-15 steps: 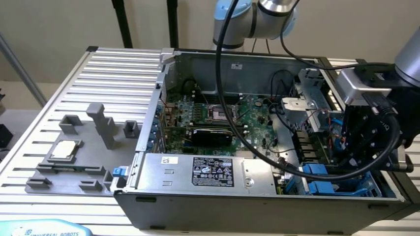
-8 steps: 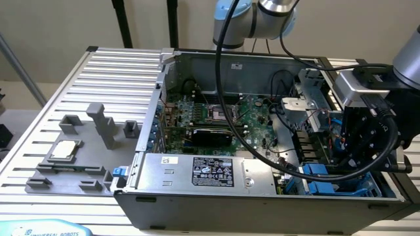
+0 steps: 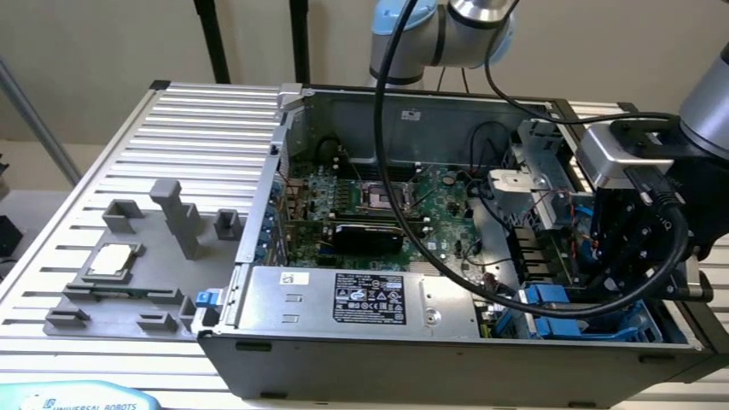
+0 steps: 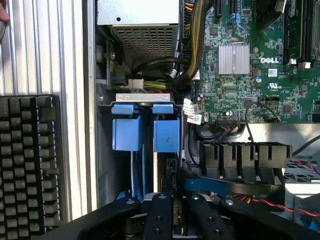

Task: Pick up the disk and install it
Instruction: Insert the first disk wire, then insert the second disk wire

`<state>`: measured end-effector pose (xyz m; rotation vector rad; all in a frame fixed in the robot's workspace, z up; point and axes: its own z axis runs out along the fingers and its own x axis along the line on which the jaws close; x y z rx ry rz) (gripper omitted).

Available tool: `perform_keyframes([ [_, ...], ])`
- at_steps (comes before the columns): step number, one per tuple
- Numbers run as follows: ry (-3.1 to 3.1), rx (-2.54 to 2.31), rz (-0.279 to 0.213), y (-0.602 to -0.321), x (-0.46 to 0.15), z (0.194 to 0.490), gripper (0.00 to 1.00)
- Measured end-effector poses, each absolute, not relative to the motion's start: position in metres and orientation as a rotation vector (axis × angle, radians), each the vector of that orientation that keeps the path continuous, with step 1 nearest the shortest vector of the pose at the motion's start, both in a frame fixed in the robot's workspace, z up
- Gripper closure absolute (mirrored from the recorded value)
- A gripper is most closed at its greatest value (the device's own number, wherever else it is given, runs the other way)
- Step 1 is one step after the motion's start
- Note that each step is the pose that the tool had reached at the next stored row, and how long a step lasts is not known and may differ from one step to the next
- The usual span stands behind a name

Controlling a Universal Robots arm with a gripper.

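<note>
A: Where's the gripper (image 3: 633,256)?

B: Down inside the open computer case (image 3: 376,363), at the corner on the exterior view's right, over the blue drive bays (image 3: 581,309). Case wall close on one side, cables (image 3: 535,205) and motherboard (image 3: 376,205) on the other. Little room.

A: Jaws?

B: Nearly closed, narrow gap. In the wrist view the black fingers (image 4: 159,215) sit either side of a thin edge. It looks like the disk (image 4: 176,212), but I cannot tell for certain.

A: Orientation?

B: Seems to stand on edge, long axis running into the bay toward the blue carrier tabs (image 4: 146,131). The rest is hidden.

A: Outside the case?

B: Grey fixture (image 3: 125,282) holding a CPU chip (image 3: 112,259), well apart on the slatted table (image 3: 205,137).
</note>
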<state>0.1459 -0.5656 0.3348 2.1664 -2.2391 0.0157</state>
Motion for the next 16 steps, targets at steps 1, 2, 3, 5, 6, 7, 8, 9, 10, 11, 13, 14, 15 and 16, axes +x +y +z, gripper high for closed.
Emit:
perform_keyframes([
  [1, -2.239, 2.167, 0.016, -0.566, 0.146, 0.335, 0.84],
  [2, -2.239, 2.167, 0.016, -0.566, 0.146, 0.335, 0.84],
  [3, -2.240, 2.168, 0.014, -0.565, 0.146, 0.334, 0.84],
  [5, -2.239, 2.167, 0.015, -0.566, 0.146, 0.334, 0.76],
  [6, -2.239, 2.167, 0.016, -0.566, 0.146, 0.335, 0.76],
  [7, -2.239, 2.167, 0.016, -0.566, 0.146, 0.336, 0.69],
  [8, -2.239, 2.167, 0.016, -0.566, 0.146, 0.338, 0.69],
  [9, -2.239, 2.167, 0.016, -0.566, 0.146, 0.340, 0.69],
  [10, -2.239, 2.167, 0.016, -0.566, 0.146, 0.342, 0.69],
  [11, -2.239, 2.167, 0.016, -0.566, 0.146, 0.346, 0.69],
  [13, -2.239, 2.167, 0.016, -0.566, 0.146, 0.354, 0.69],
  [14, -2.239, 2.167, 0.016, -0.566, 0.146, 0.358, 0.69],
  [15, -2.239, 2.167, 0.016, -0.566, 0.146, 0.362, 0.69],
  [16, -2.239, 2.166, 0.016, -0.566, 0.146, 0.366, 0.69],
])
